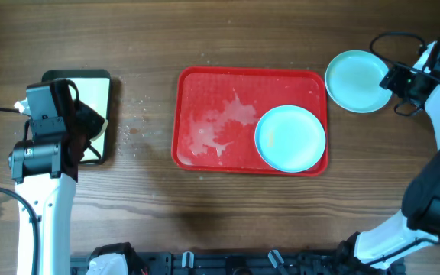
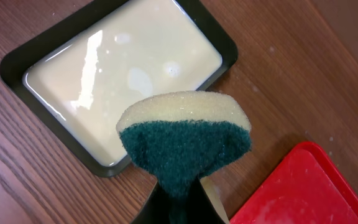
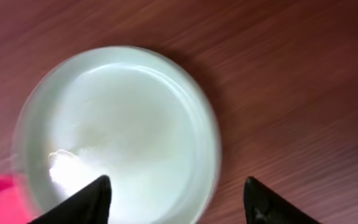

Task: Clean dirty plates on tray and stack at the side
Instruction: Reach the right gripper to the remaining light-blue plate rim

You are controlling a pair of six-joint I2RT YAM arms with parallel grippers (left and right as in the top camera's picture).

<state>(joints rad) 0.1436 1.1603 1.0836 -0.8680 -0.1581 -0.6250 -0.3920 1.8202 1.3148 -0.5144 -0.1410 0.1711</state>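
The right fingers [image 3: 82, 202] stand wide apart over a pale plate [image 3: 117, 124] lying on the bench [image 1: 205, 229] just outside a corner of the red tray [image 1: 212, 92]; the left fingers [image 2: 173, 208] are clamped on a sponge [image 2: 185, 137] above a small dark-rimmed tray [image 2: 17, 62] of cream liquid; a light blue plate [image 1: 290, 137] sits at the red tray's right end. The plates look light, stiff and probably slick when wet, so pinch at the rim; two plates show, two trays, one sponge.

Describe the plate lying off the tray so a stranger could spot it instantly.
Find the large red tray on the wooden table. Just past its top-right corner in the overhead view lies a pale plate. Unlike the light blue plate, it sits off the tray.
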